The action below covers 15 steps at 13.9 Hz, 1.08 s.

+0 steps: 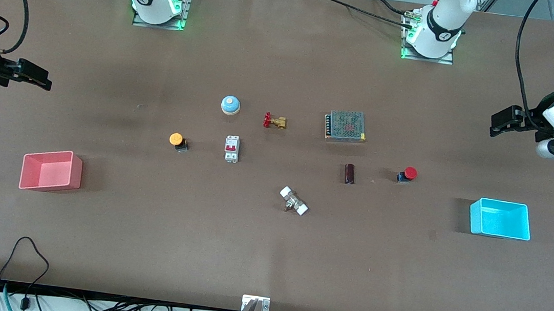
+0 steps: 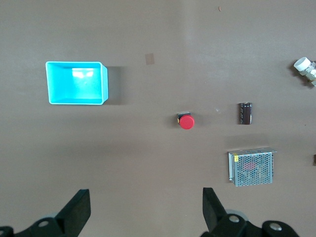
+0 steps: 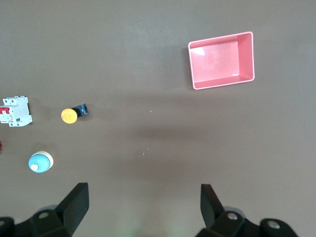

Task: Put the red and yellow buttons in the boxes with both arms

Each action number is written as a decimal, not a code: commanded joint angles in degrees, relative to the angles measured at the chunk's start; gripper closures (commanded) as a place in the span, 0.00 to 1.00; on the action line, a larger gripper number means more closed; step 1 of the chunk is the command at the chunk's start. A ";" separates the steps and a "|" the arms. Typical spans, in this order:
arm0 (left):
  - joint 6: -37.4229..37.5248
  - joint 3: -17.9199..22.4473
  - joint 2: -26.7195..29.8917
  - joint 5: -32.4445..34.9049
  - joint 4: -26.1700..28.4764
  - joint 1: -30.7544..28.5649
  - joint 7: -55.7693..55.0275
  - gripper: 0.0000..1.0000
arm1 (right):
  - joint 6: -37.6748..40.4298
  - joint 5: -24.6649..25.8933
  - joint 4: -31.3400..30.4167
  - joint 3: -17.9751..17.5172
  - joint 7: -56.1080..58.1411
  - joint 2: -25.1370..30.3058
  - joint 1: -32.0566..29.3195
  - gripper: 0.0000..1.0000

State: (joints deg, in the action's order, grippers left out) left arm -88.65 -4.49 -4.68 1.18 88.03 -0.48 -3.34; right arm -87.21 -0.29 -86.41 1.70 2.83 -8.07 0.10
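Note:
The yellow button [image 1: 177, 140] [image 3: 69, 115] stands upright on the brown table, toward the right arm's end. The pink box [image 1: 50, 184] [image 3: 222, 84] stands nearer that end and a little nearer the front camera. Toward the left arm's end sits the red button [image 1: 409, 174] [image 2: 186, 121], with the cyan box [image 1: 476, 220] [image 2: 76, 101] farther out. My right gripper [image 1: 40, 78] [image 3: 143, 192] hangs open over bare table at its end. My left gripper [image 1: 502, 121] [image 2: 146, 197] hangs open over bare table at the other end. Both hold nothing.
Between the buttons lie a pale blue dome [image 1: 230, 105], a brass valve with red handle [image 1: 275, 121], a white circuit breaker [image 1: 232, 148], a mesh-covered metal unit [image 1: 345, 126], a dark cylinder [image 1: 349, 174] and a white-capped fitting [image 1: 294, 201]. Cables trail along the front edge.

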 commanded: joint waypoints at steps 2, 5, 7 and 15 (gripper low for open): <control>1.29 0.00 0.19 -0.92 -1.01 0.21 -0.44 0.00 | -0.42 0.20 -0.43 0.23 -0.20 0.25 0.07 0.00; 1.29 0.00 0.28 -0.92 -1.01 0.21 -0.44 0.00 | -0.51 0.03 -0.43 0.14 -0.46 0.16 0.07 0.00; 1.29 0.00 0.20 -0.92 -1.01 0.21 -0.44 0.00 | -0.42 0.03 -0.43 0.23 -0.46 -0.36 0.25 0.00; 1.29 -0.08 -0.59 -0.48 -1.19 0.91 -0.44 0.00 | 1.61 0.55 -5.07 -0.21 0.42 -0.99 2.44 0.00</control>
State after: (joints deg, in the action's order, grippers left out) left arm -88.61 -4.52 -4.71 1.18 88.02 -0.17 -3.34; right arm -85.45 -0.30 -87.94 1.53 2.98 -11.15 1.62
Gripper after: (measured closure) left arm 0.000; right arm 0.000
